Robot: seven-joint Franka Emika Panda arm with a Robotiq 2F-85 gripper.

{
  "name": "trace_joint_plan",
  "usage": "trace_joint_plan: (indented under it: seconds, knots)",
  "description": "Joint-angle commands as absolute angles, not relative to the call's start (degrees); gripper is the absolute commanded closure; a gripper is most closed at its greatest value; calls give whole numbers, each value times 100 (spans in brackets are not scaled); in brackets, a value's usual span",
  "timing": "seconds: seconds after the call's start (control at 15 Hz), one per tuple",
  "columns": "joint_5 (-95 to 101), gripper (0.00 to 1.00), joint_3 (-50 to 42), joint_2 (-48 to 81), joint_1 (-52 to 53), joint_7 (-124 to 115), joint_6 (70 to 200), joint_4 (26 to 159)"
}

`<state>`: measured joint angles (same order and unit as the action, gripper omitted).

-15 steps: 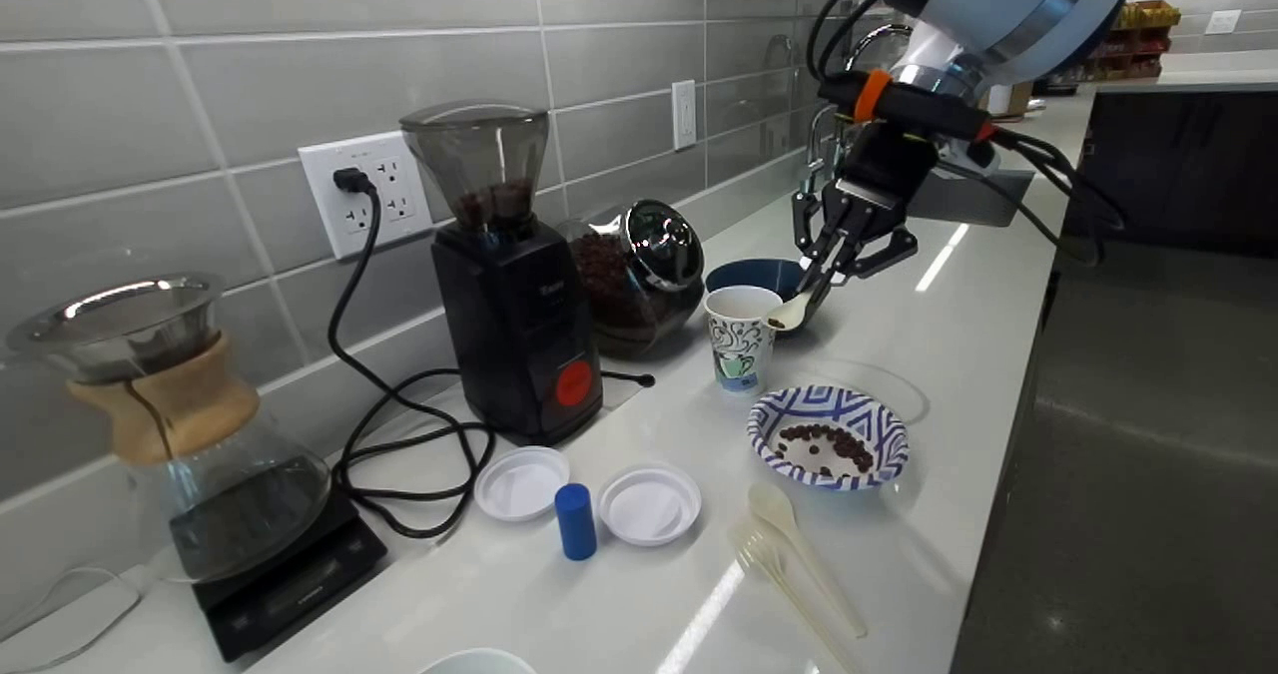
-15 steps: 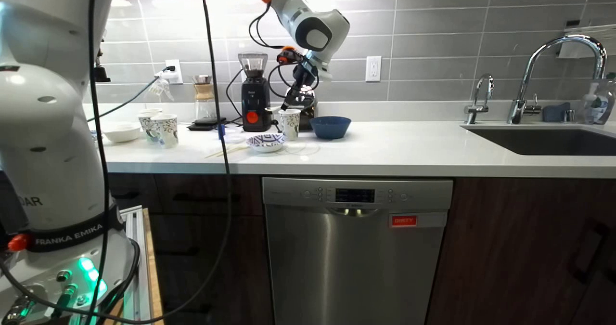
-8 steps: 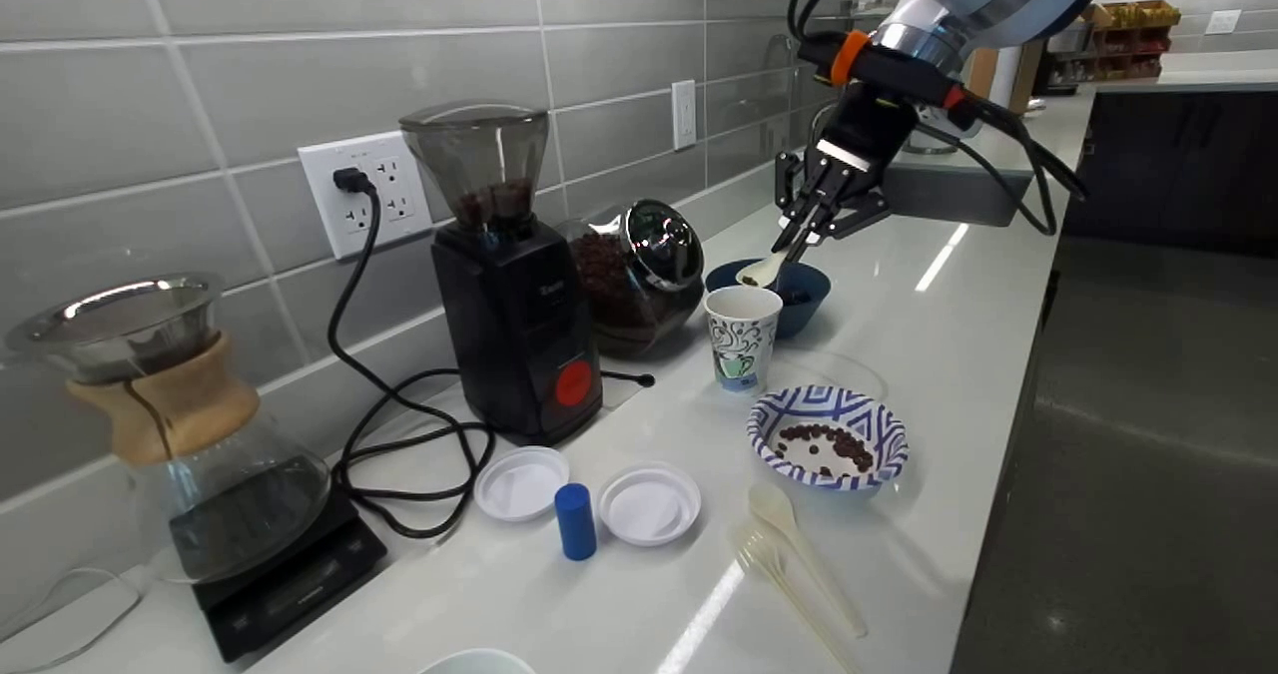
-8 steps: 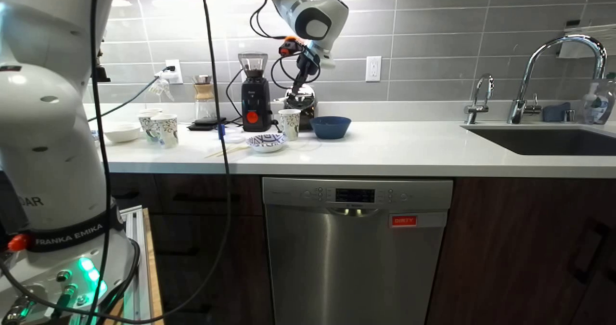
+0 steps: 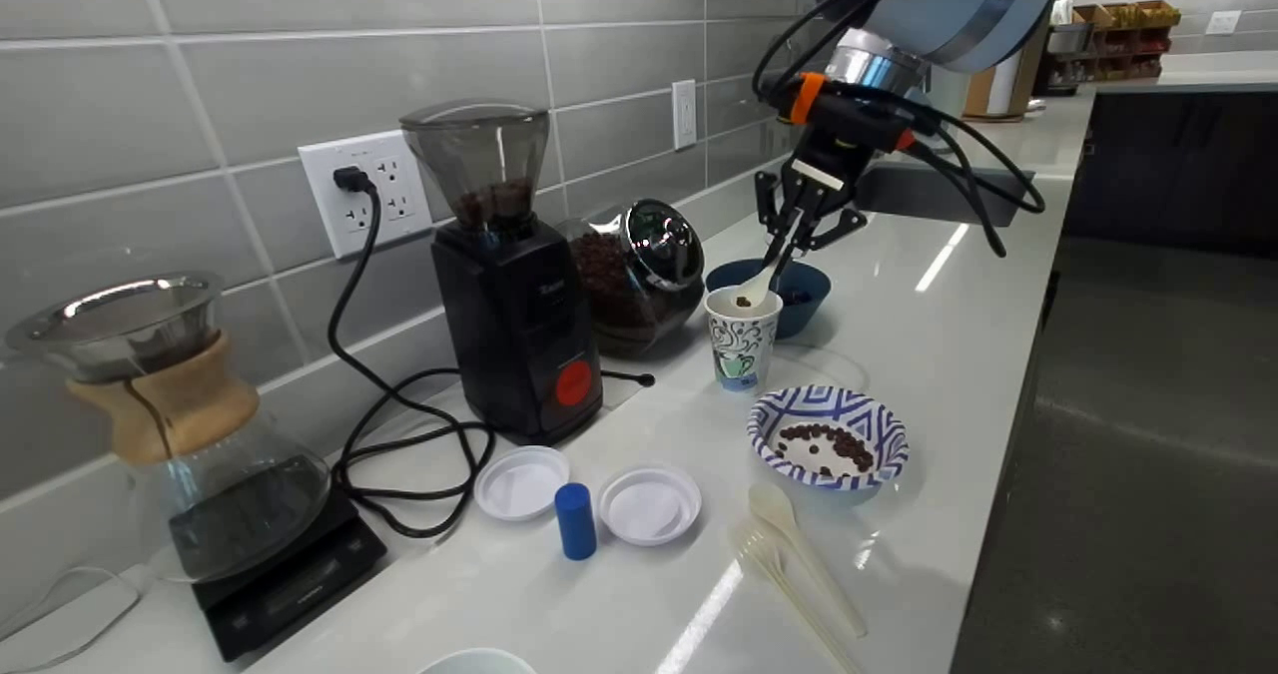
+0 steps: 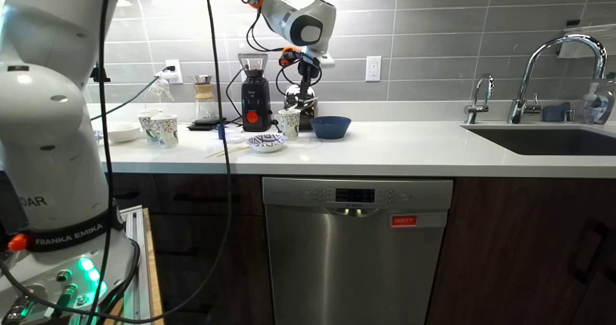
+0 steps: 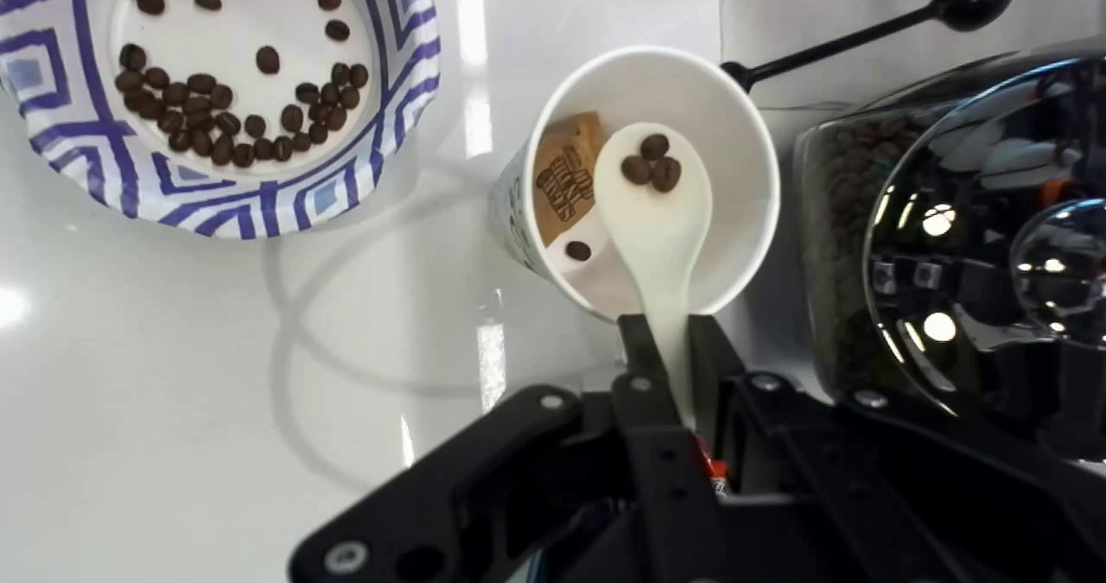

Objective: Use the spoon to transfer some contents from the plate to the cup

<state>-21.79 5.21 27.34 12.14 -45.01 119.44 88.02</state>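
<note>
The white patterned cup (image 5: pixel 740 349) stands upright on the counter; it also shows in an exterior view (image 6: pixel 290 126). My gripper (image 7: pixel 668 328) is shut on the pale spoon (image 7: pixel 657 220) by its handle. The spoon's head lies over the cup's mouth, with three dark beans (image 7: pixel 653 164) on it. In an exterior view its tip (image 5: pixel 754 287) dips at the cup's rim. Inside the cup (image 7: pixel 734 134) are one bean (image 7: pixel 578 250) and a brown printed piece (image 7: pixel 566 177). The blue-and-white plate (image 5: pixel 879 419) holds the contents, dark beans (image 7: pixel 199 117), beside the cup.
A dark blue bowl (image 5: pixel 804 310) stands just behind the cup. A tilted glass jar of beans (image 5: pixel 624 285) and a black grinder (image 5: pixel 519 325) are along the wall. A loose spoon (image 5: pixel 799 544), a fork (image 5: pixel 784 584), white lids (image 5: pixel 649 504) and a blue cylinder (image 5: pixel 576 522) lie nearer.
The spoon was beside the cup's rim, then rose above and behind it. Now it is lower, with its head over the cup's mouth. The grip on the spoon, the cup and the plate look unchanged.
</note>
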Motion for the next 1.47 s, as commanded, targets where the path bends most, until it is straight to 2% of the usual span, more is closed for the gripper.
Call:
trace_joint_plan:
  seconds: [0.0, 0.93, 1.4]
  knots:
    - [-1408, 97, 388, 2776, 1573, -4920, 12218, 8786]
    - [1343, 97, 69, 2390, 2561, -5842, 13935, 9593]
    - [2782, 97, 9, 1836, 2929, -6893, 14036, 10448]
